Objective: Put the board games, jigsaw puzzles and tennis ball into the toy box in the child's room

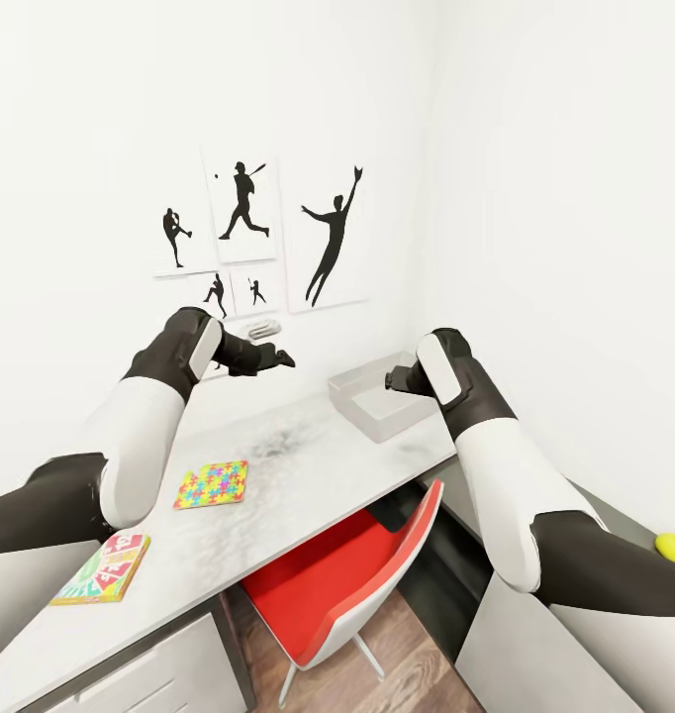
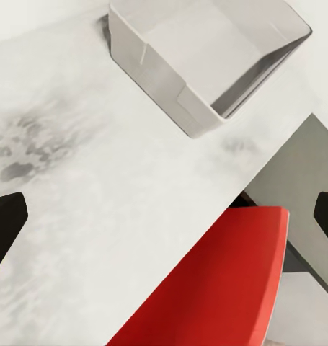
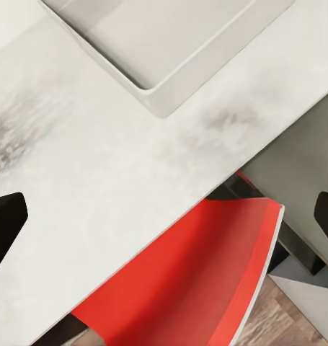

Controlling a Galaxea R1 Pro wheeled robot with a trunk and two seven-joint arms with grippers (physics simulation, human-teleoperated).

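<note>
The light grey toy box [image 1: 369,413] stands at the far right end of the pale table [image 1: 308,456], and nothing shows inside it [image 2: 160,68] [image 3: 196,76]. A jigsaw puzzle [image 1: 211,484] lies flat on the table's middle left. Nearer me, at the left edge, lies a Skip-Bo board game [image 1: 102,569]. The yellow tennis ball [image 1: 673,547] rests on the lower section at the far right, past my right forearm. My left gripper [image 1: 278,358] [image 2: 164,220] hovers open above the table left of the toy box. Over the box's near corner my right gripper [image 1: 391,379] [image 3: 164,220] is open and holds nothing.
A red chair [image 1: 352,579] [image 2: 221,288] [image 3: 200,274] is tucked under the table's front edge. White drawers [image 1: 149,673] sit below the table at the left. Baseball silhouette pictures [image 1: 328,238] hang on the wall behind. Wood-plank floor [image 1: 407,673] shows beneath the chair.
</note>
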